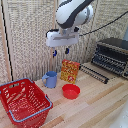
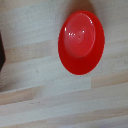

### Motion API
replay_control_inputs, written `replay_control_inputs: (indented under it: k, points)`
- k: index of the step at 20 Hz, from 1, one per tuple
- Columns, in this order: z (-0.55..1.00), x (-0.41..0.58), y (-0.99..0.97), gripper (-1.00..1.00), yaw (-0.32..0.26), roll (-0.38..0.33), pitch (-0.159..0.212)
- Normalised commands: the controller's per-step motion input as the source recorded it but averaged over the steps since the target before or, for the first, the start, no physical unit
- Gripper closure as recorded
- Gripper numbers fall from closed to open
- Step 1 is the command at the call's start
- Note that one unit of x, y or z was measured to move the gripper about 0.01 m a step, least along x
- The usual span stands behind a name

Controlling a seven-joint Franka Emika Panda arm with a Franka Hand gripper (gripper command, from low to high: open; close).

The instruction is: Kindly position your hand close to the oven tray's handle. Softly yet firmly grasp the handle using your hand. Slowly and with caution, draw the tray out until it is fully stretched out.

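Note:
My white hand [image 1: 60, 52] with blue-tipped fingers hangs from the bulky white arm, high above the table. It is over the orange box and blue mug and well to the exterior view's left of the oven. Its fingers are spread and hold nothing. The black oven [image 1: 114, 52] with silvery trim stands at the exterior view's right. The oven tray [image 1: 109, 62], a dark rack of thin wires, sits in the oven's front opening. A long dark slatted flap [image 1: 94, 72] lies in front of it. The wrist view shows no oven and only the tip of one finger.
On the wooden table are a red plastic basket [image 1: 25, 100], a blue mug [image 1: 50, 79], an orange box [image 1: 70, 71] and a red bowl [image 1: 71, 91]. The bowl also shows in the wrist view [image 2: 81, 42]. A slatted wall stands behind.

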Motion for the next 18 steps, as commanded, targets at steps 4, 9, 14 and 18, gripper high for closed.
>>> replay_control_inputs:
  k: [4,9,14,18]
  points:
    - [0.09,-0.063,-0.14,-1.00,0.085,-0.210,0.010]
    - [0.18,-0.086,-0.19,-1.00,0.105,-0.299,0.000]
    - [0.15,-0.092,-0.28,-1.00,0.103,-0.290,0.000]
    - [0.02,-0.143,-0.42,-1.00,0.104,-0.270,-0.002]
